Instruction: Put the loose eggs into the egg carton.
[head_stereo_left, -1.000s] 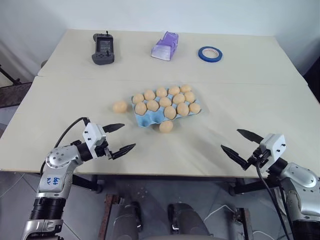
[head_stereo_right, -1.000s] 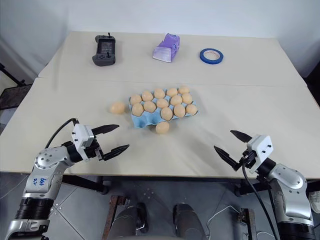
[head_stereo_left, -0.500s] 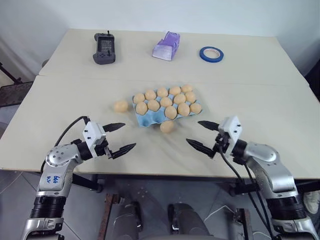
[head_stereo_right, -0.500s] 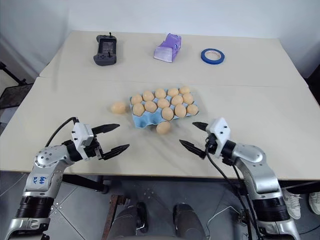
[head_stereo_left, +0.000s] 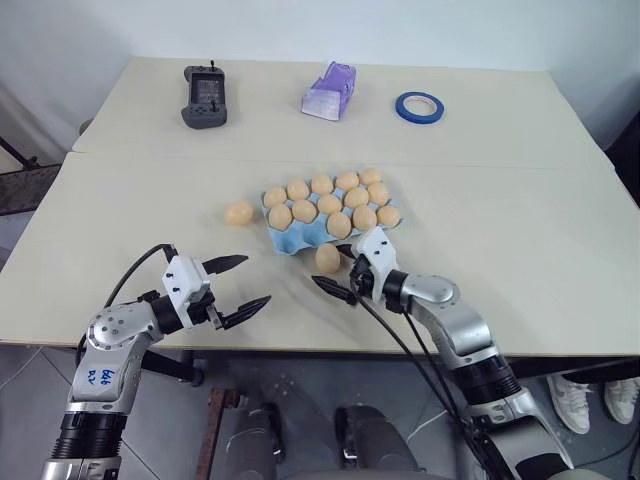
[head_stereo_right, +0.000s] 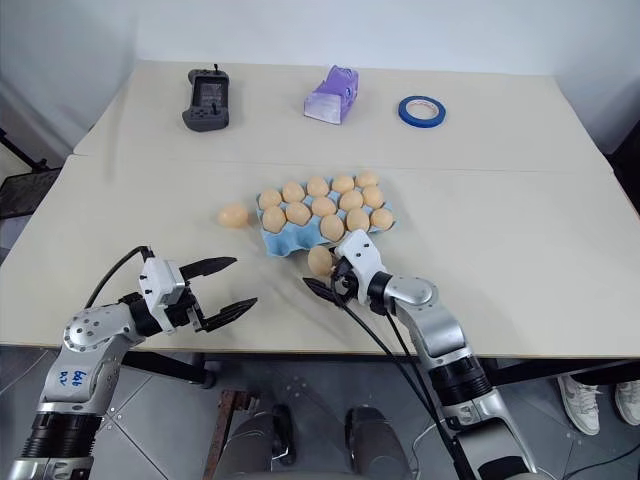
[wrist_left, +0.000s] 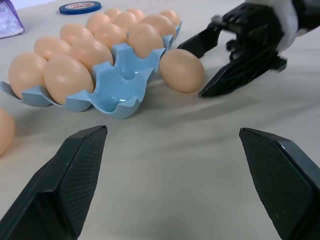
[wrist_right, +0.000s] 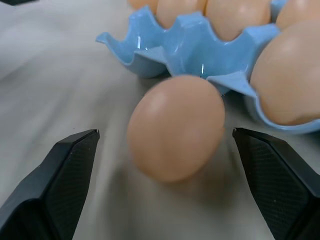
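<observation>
Right gripper (head_stereo_left: 338, 269), fingers spread wide, flanks a loose egg (head_stereo_left: 328, 258) lying just beside the egg carton (head_stereo_left: 283, 238), not touching it. Left gripper (head_stereo_left: 240, 282) hovers wide open, empty, over the beige table (head_stereo_left: 520, 230); another egg (head_stereo_left: 239, 213) sits left of the carton.

The near strip of the table (head_stereo_left: 150, 240) in front of the egg carton (head_stereo_left: 285, 238) is largely bare, and a gripper can be passed along it from either side. One loose egg (head_stereo_left: 327, 258) lies just beside the carton's near edge, bracketed by the open fingers of the right gripper (head_stereo_left: 338, 268), so that passage is blocked there. A second loose egg (head_stereo_left: 239, 213) lies left of the carton, apart from it, with bare table all around. The left gripper (head_stereo_left: 240, 284), jaws wide, is held over bare surface. Along the far edge, a handheld controller (head_stereo_left: 204, 97), a lilac packet (head_stereo_left: 330, 92) and a blue tape ring (head_stereo_left: 419, 106) are spaced well apart, well clear of the carton.
</observation>
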